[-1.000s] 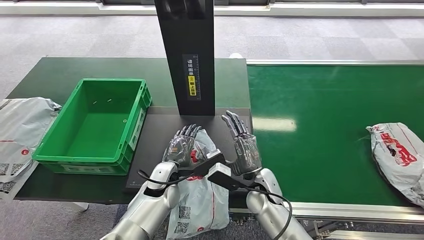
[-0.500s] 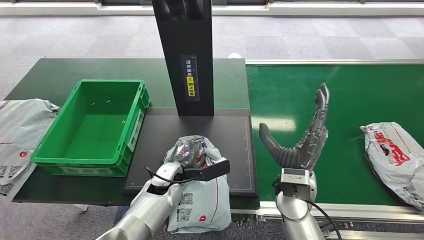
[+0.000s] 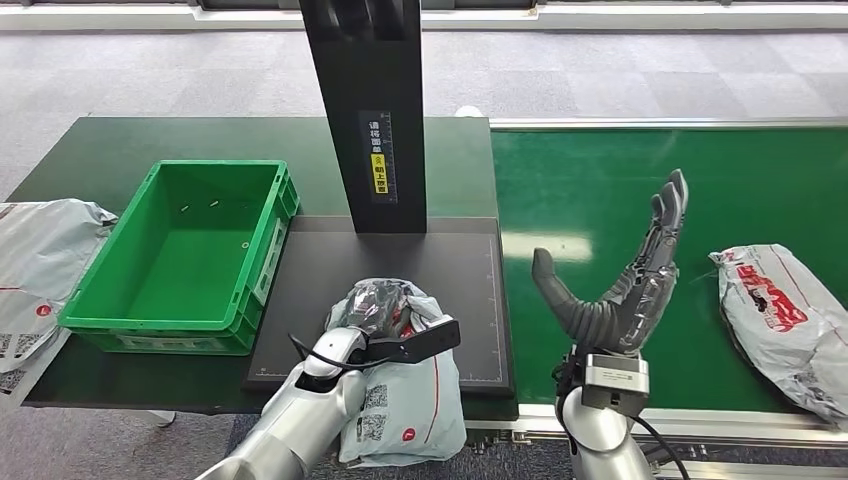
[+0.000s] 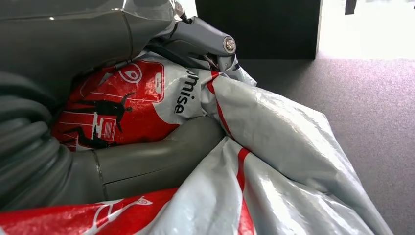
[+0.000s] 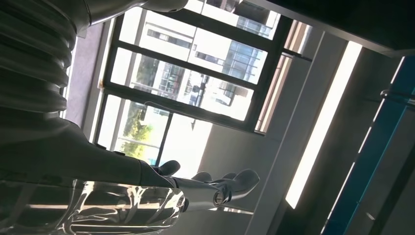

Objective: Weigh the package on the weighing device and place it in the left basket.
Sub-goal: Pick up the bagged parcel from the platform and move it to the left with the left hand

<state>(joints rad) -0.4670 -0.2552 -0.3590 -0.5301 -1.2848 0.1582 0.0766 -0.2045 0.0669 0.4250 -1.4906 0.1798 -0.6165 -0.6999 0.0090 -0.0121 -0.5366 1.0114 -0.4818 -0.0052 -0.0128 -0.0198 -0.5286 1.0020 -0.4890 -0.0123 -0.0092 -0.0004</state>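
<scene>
A grey and red plastic package (image 3: pixel 405 385) lies on the front edge of the black weighing plate (image 3: pixel 455 280), hanging over toward me. My left hand (image 3: pixel 375 305) grips its top; in the left wrist view the thumb (image 4: pixel 156 161) and fingers (image 4: pixel 205 39) close around the crumpled package (image 4: pixel 274 142). My right hand (image 3: pixel 625 285) is raised upright over the green conveyor belt (image 3: pixel 640 180), fingers apart, holding nothing. The green basket (image 3: pixel 185 255) stands empty to the left of the plate.
A black post (image 3: pixel 370 110) rises behind the weighing plate. A second package (image 3: pixel 785 320) lies on the belt at the right. Another grey package (image 3: pixel 40 265) lies left of the basket, at the left end of the table.
My right hand has let go of the package, swung right and lifted over the belt. The left hand keeps its hold on the package, which has settled slightly on the plate.
</scene>
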